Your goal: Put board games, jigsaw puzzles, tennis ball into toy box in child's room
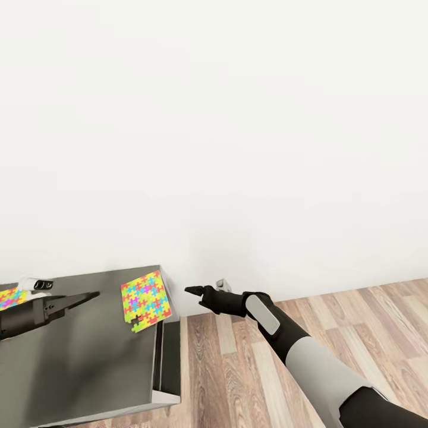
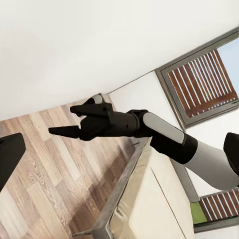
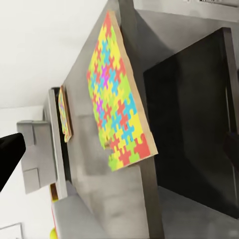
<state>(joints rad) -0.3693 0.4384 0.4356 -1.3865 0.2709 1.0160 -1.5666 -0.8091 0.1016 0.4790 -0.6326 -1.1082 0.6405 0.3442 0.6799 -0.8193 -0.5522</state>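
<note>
A plain white wall meets a wood-plank floor; brown-slatted window.

Seen behind everything: a plain white wall. Below it, a wood-plank floor in brown and grey tones. Beyond, a window with brown slats in a grey frame, set into the white wall.

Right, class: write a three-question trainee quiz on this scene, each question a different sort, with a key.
1. True or false: the jigsaw puzzle lies at the table's corner nearest the wall.
2. Which end effector hangs over the wood floor? A) left end effector B) right end effector
3. Fill in: a second jigsaw puzzle shows at the head view's ___ edge.

Key: 1 true; 2 B; 3 left.
</note>
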